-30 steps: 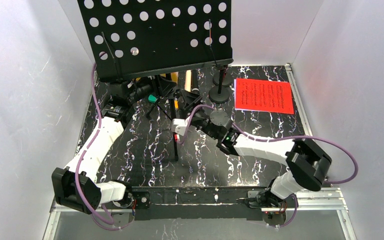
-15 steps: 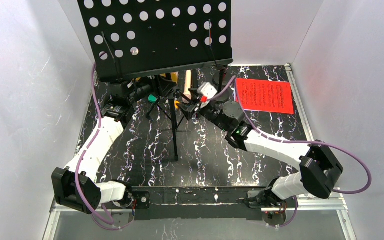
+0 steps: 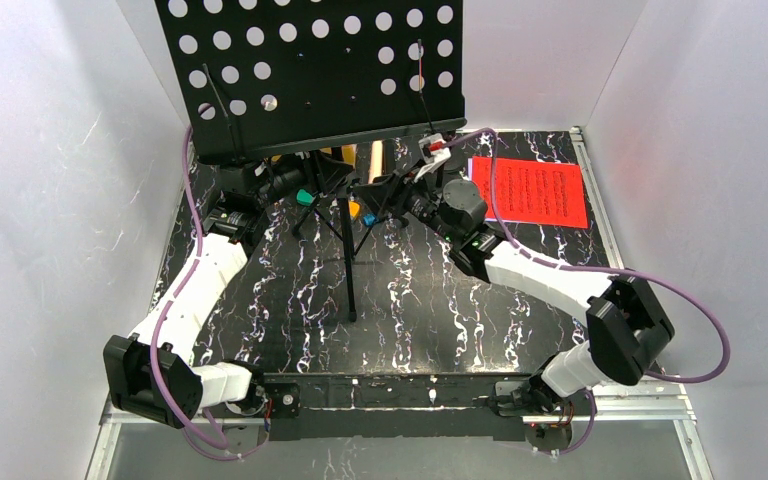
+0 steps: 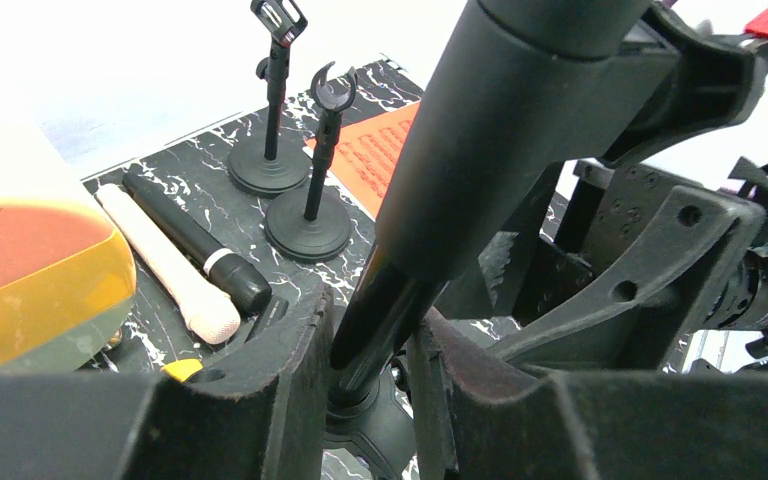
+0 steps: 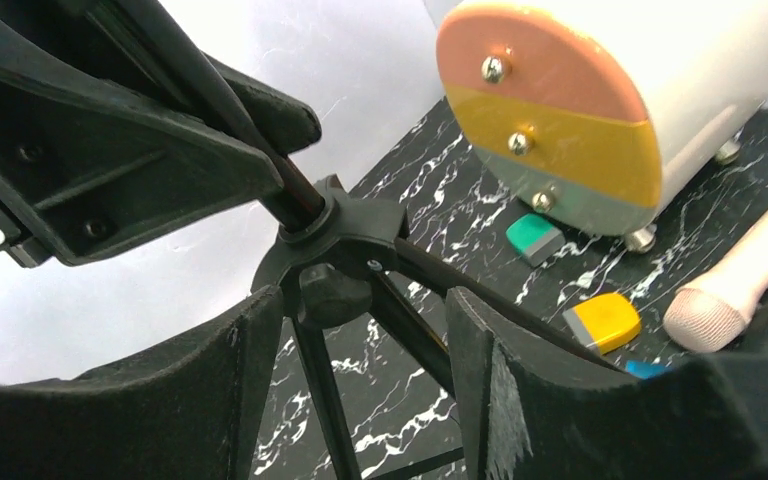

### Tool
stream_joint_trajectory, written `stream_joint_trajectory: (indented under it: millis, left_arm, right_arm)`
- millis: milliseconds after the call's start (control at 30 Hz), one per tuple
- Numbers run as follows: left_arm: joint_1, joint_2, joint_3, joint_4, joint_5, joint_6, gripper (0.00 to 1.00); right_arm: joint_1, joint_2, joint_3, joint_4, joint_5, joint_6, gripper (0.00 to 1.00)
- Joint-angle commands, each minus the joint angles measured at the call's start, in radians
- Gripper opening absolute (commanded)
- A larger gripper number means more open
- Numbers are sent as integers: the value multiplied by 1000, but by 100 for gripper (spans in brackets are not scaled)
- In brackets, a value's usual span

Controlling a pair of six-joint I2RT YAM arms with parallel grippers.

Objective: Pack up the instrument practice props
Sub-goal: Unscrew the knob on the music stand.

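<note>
The black perforated music rack [image 3: 310, 70] stands at the back on tripod legs [image 3: 350, 270]. My left gripper [image 4: 370, 350] is shut on the rack's black pole [image 4: 480, 150], just above the leg hub; it also shows in the top view [image 3: 305, 188]. My right gripper [image 5: 350, 330] is open, and its fingers straddle the tripod hub knob [image 5: 332, 292] and upper legs without touching them. A red sheet-music page [image 3: 528, 192] lies at the back right. Two black round-based mic holders [image 4: 307, 228] stand beside a cream microphone [image 4: 175, 275] and a black microphone [image 4: 195, 245].
A cream drum-like toy with an orange, yellow and grey face [image 5: 560, 110] sits behind the stand. Small green [image 5: 535, 240] and yellow [image 5: 602, 322] blocks lie by it. White walls [image 3: 80, 200] enclose the black marbled table [image 3: 410, 320].
My right arm has turned its wrist and shifted a little at the tripod hub. My left arm has stayed on the pole.
</note>
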Motion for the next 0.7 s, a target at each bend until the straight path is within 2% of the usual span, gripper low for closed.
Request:
stream_joint_trajectory:
  millis: [0, 133, 367, 500, 667]
  left_arm:
    - [9, -19, 2, -89, 21, -67, 0]
    - [9, -19, 2, -89, 22, -68, 0]
    - [9, -20, 2, -89, 23, -68, 0]
    - [9, -22, 2, -89, 24, -68, 0]
    - [9, -20, 4, -89, 25, -69, 0]
  right_arm:
    - [-10, 18, 59, 20, -37, 81, 67]
    - [-12, 35, 70, 15, -53, 83, 59]
    - [-17, 43, 85, 8, -81, -6, 33]
    - [-17, 39, 96, -1, -119, -179, 24]
    - [-11, 19, 99, -42, -178, -534, 14]
